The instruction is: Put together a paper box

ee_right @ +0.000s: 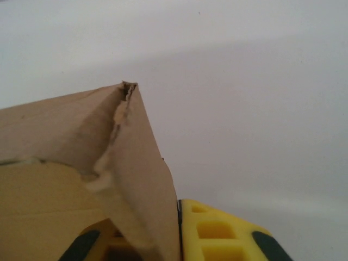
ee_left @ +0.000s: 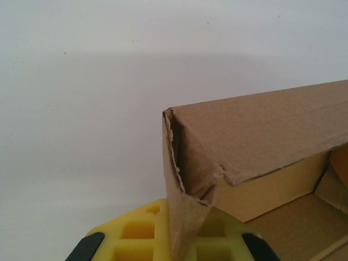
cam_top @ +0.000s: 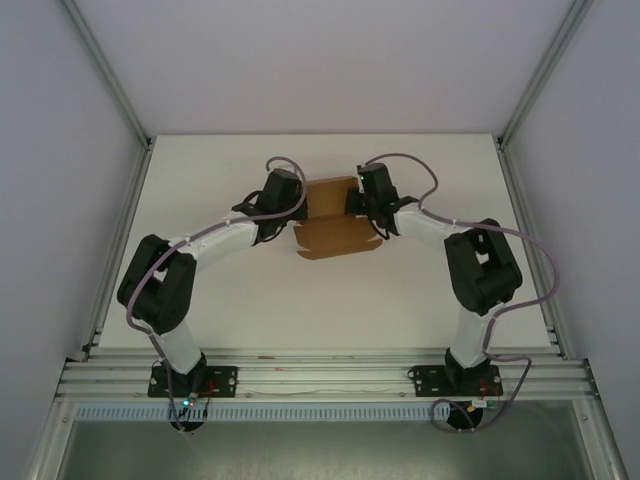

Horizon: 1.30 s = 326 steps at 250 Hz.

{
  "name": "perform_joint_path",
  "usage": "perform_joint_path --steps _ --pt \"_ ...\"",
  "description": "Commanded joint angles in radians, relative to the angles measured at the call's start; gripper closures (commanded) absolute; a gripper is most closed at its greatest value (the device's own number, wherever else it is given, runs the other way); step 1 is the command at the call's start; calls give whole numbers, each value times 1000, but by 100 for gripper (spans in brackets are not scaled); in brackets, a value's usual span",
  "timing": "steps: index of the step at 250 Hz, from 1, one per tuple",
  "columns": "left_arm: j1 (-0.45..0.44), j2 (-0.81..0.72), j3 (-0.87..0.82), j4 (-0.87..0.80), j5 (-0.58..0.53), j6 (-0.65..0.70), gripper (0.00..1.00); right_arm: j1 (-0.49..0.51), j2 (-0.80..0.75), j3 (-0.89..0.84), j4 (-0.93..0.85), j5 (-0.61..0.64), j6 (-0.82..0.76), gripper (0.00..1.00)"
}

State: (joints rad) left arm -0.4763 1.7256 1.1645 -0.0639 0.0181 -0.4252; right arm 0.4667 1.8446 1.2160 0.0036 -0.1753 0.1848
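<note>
**Both ends pinched, box half up**

The box [cam_top: 335, 215] sits past the middle of the surface [cam_top: 250, 300], dead centre between the two wrists, with a tabbed panel spread flat toward the bases. In the left wrist view, a corner stands tall and the end wall drops between the left fingers [ee_left: 136, 239], which are narrow and clamped on the cardboard. It's the mirror picture on the other side, with the right fingers [ee_right: 217, 234] closed on the opposite end wall.

This looks like squaring the end walls. To do it well, squeeze evenly from both sides, hold the corners upright and go gently, because those corner creases look ragged and could tear.

The left arm [cam_top: 215, 245] and right arm [cam_top: 440, 225] bow outward at the elbows, forearms angling in, wrists facing each other across the box.
</note>
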Motion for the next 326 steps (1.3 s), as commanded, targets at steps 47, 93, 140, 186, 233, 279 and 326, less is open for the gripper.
perform_joint_path --steps 47,93,140,186,233,279,326 --pt "-10 34 88 -88 -80 -44 100 68 82 197 -316 553 -20 100" --pt "-10 94 167 -197 -123 -88 100 102 163 300 -460 823 33 100" --pt "-9 95 160 -175 -91 -99 100 109 153 258 -345 847 -22 100" --pt "-9 102 168 -173 -74 -100 100 117 137 258 -293 747 -110 97" --pt "-9 90 134 -117 -26 -91 100 114 7 67 3 254 -145 71" --pt "-9 61 87 -87 6 -50 100 105 -111 -62 175 -15 -157 17" --pt "-9 1 24 -82 45 38 100 96 -251 -129 146 30 -122 0"
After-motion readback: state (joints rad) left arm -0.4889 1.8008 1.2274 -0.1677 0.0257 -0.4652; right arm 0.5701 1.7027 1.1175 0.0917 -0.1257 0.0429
